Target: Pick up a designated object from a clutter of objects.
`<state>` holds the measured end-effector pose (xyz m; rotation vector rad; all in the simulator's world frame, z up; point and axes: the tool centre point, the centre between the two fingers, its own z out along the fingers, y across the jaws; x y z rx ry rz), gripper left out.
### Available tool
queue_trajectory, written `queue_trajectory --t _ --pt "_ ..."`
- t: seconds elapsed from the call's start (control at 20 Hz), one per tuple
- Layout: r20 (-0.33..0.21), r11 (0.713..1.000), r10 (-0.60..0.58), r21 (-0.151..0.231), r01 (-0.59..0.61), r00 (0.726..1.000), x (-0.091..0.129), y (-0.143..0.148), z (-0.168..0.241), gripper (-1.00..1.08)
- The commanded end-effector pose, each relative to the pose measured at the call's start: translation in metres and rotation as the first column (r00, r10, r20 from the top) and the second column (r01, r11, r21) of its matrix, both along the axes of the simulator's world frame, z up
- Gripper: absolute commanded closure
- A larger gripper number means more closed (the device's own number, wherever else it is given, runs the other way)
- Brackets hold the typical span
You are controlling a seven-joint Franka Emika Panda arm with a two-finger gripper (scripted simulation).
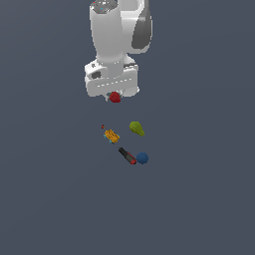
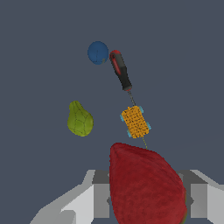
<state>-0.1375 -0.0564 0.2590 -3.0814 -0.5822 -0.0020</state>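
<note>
The designated object, a red strawberry-like lump (image 1: 115, 97) (image 2: 146, 183), hangs under the white hand, well above the floor. My gripper (image 1: 114, 98) (image 2: 146, 201) is shut on it; the strawberry hides most of the fingers. The rest of the clutter lies below on the dark floor: a green pear shape (image 1: 137, 128) (image 2: 79, 119), a blue ball (image 1: 143, 158) (image 2: 98, 52), a black stick with a red tip (image 1: 127, 155) (image 2: 120, 70), an orange-yellow block (image 1: 111, 135) (image 2: 135, 122) and a tiny red speck (image 1: 102, 126).
The white arm (image 1: 117, 35) rises out of the exterior view's top. A thin grey shaft (image 2: 139, 131) runs from the stick past the orange block. Dark flat floor surrounds the items.
</note>
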Motion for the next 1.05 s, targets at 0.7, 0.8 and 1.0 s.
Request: queue_trajectory --t 0.7,0.8,1.0 --pt "-0.001 1.000 0.000 -0.006 0.000 1.000 0.005 -0.095 0.090 1.08" --pt "-0.001 1.000 0.000 -0.006 0.000 1.000 0.006 -0.099 0.093 1.08" --pt "0.000 1.000 0.000 -0.006 0.000 1.000 0.007 -0.100 0.095 1.08"
